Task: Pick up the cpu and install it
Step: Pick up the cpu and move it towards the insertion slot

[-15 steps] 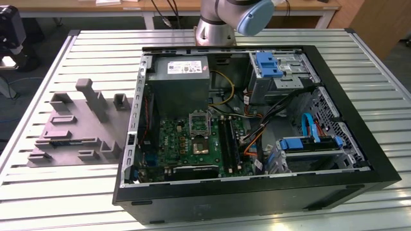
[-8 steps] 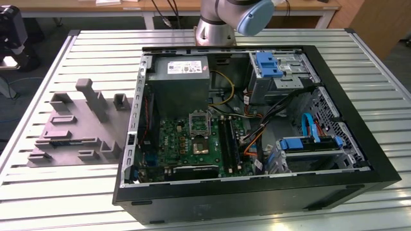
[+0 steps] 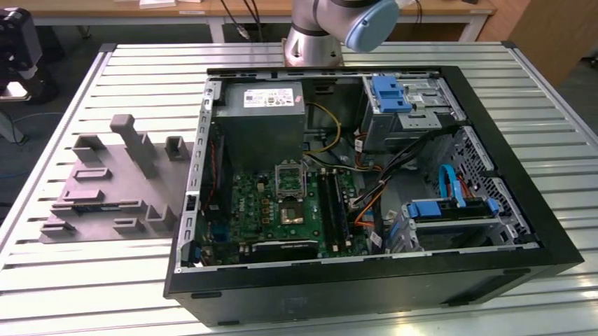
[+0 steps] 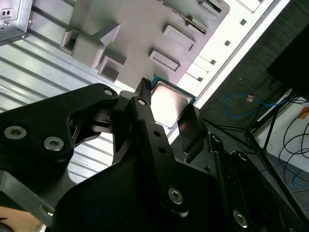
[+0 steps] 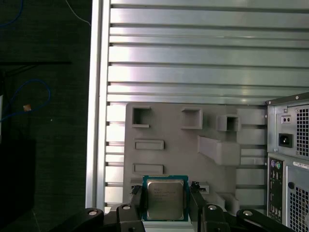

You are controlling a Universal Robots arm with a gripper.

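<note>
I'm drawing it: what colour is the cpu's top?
The cpu has a shiny silver-grey top, clearest in the first wrist view.

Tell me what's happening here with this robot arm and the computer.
The arm's gripper is shut on the cpu, one finger on each side, holding it in the air above the grey tray. The tray lies on the slatted table beside the open computer case. The cpu is not yet in the motherboard.
</note>
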